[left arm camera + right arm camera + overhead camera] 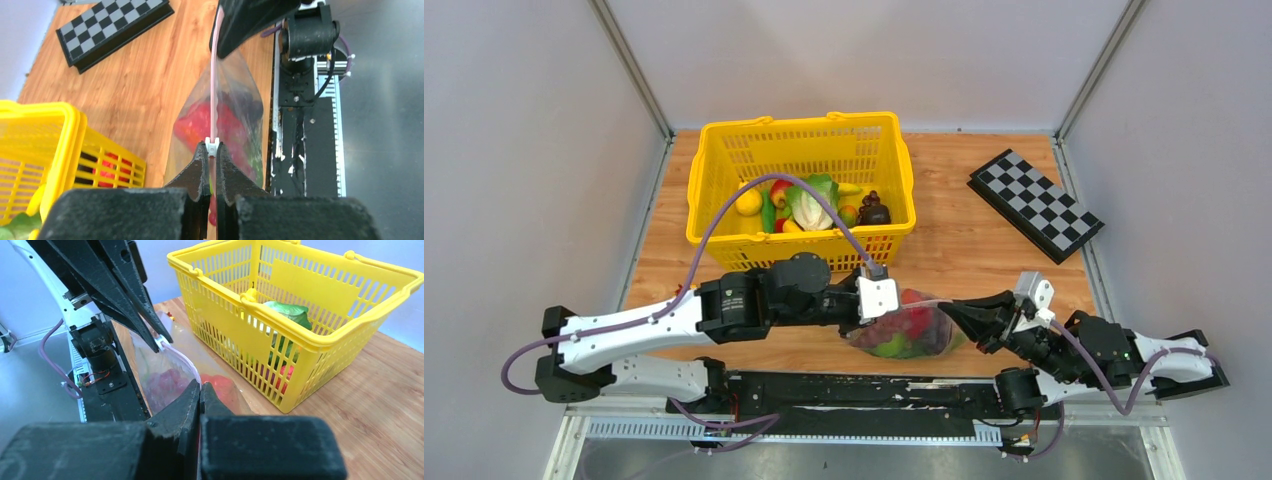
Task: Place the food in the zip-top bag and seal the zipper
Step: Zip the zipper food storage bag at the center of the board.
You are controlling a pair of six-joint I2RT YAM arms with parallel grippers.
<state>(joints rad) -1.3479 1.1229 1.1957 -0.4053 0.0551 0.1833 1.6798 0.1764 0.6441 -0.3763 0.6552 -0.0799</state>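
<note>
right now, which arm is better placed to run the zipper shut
Left: the left gripper pinches the zipper right at its white slider, while the right gripper just clamps the far end as an anchor.

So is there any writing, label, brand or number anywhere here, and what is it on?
None can be read in any view. The yellow plastic basket, the black-and-white chequered board and the clear plastic zip-top bag show no words, numbers or logos.

Free: wide strip of bare table (969, 250) between basket (796, 122) and chessboard (1036, 205). Blocked: near middle, where bag (904, 335) spans left claw (892, 300) to right claw (944, 307), basket just behind.
</note>
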